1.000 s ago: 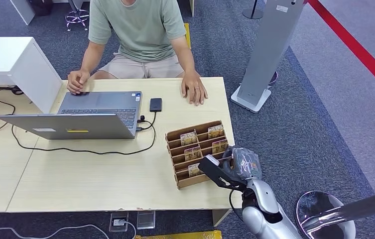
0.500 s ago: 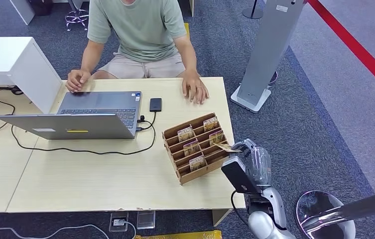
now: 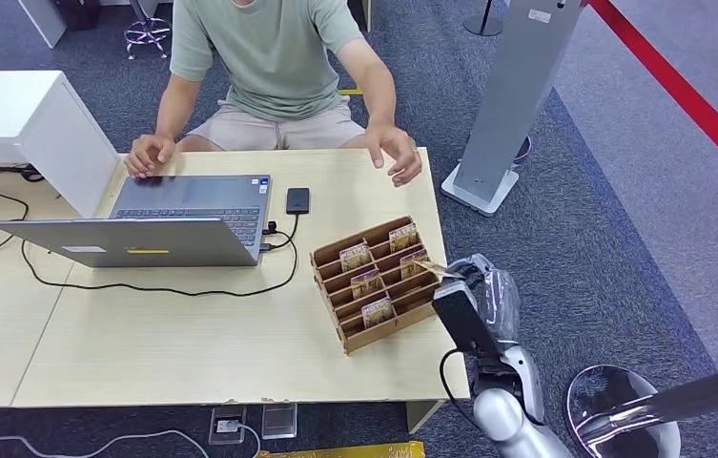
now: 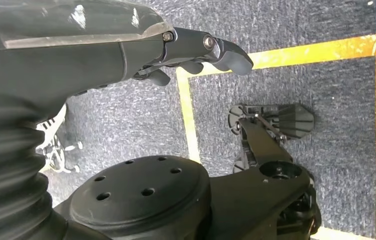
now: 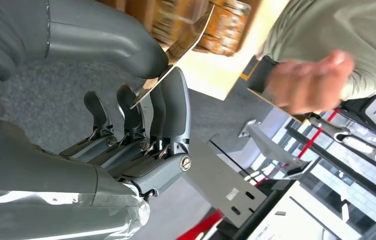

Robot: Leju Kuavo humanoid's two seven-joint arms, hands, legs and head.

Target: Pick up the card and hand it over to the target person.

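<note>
Right wrist view: the card is pinched between the thumb and fingers of the right hand, just beside the wooden rack. The person's hand has been lifted off the tabletop, so a handover seems close.

An office: a laptop on a pale desk, grey carpet, a seated person.

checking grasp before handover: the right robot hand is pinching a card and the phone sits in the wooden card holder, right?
Not quite. The phone lies on the table beside the laptop, not in the card holder, as the head view shows. The right robot hand does pinch a card.
</note>
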